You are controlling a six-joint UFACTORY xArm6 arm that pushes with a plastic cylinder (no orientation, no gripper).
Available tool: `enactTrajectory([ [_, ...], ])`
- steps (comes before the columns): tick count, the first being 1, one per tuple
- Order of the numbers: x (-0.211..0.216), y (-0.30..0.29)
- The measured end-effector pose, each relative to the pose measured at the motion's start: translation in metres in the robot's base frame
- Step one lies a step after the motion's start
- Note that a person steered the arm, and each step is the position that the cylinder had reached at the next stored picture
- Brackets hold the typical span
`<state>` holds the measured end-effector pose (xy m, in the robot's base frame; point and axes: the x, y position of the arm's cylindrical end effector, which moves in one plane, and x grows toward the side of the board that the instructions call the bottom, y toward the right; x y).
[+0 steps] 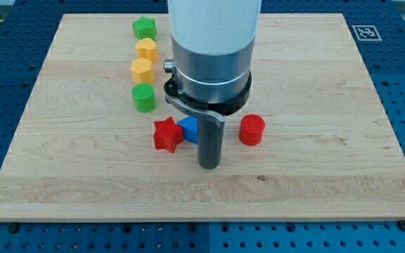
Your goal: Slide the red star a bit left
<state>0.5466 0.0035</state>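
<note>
The red star lies on the wooden board, left of centre. A blue block touches its right side and is partly hidden behind my rod. My tip rests on the board just right of and slightly below the red star, in front of the blue block. A red cylinder stands to the right of my rod.
A column of blocks runs along the view's upper left: a green block at the top, a yellow block, a second yellow block, and a green cylinder just above the red star.
</note>
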Motion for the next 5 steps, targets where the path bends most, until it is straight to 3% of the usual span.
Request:
enactTrajectory([
  [5, -0.011, -0.025],
])
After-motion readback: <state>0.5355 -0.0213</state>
